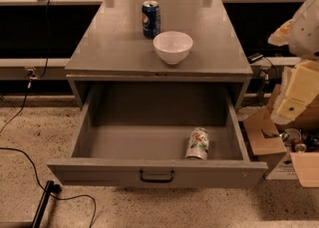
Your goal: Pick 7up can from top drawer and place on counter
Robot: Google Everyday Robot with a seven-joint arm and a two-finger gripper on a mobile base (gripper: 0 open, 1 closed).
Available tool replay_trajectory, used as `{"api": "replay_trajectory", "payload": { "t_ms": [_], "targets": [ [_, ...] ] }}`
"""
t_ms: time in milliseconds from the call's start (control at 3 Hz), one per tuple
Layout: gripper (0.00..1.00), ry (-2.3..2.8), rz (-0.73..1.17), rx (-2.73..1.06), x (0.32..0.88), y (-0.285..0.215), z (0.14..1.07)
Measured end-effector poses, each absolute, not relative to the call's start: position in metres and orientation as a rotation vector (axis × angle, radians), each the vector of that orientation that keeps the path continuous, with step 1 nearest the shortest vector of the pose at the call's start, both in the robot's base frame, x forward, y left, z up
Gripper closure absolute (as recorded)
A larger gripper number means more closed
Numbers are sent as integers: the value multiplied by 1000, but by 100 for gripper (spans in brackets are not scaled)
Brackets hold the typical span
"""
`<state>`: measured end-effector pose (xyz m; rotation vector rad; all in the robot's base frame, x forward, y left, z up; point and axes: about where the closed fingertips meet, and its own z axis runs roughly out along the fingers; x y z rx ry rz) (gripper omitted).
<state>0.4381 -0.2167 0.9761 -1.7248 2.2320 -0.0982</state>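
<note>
Now pre-grasp: cream claw [298, 95] hangs at right, open.
Next: reach silvery green-marked 7up can [198, 144], near-right in grey metal drawer [134, 142].

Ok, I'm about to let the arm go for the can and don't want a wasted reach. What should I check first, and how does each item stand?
1. Top drawer open: ok, it is pulled well out.
2. 7up can reachable: ok, it is at the drawer's front right with nothing covering it.
3. Right can targeted: ok, the Pepsi can stands on the counter, not in the drawer.
4. Landing room on the counter: ok, there is bare surface left of the white bowl.
5. Gripper ready: ok, it is open. It is at the right edge, beside the cabinet and away from the can.
</note>
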Motion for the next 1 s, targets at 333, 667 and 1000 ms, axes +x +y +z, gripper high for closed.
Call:
{"api": "replay_trajectory", "payload": {
  "t_ms": [333,667,1000],
  "targets": [
    [0,2232,-98,-1725,438,-217,976],
    [0,2167,-95,-1885,442,-204,957],
    [0,1965,-114,-2167,446,-176,925]
  ]
}}
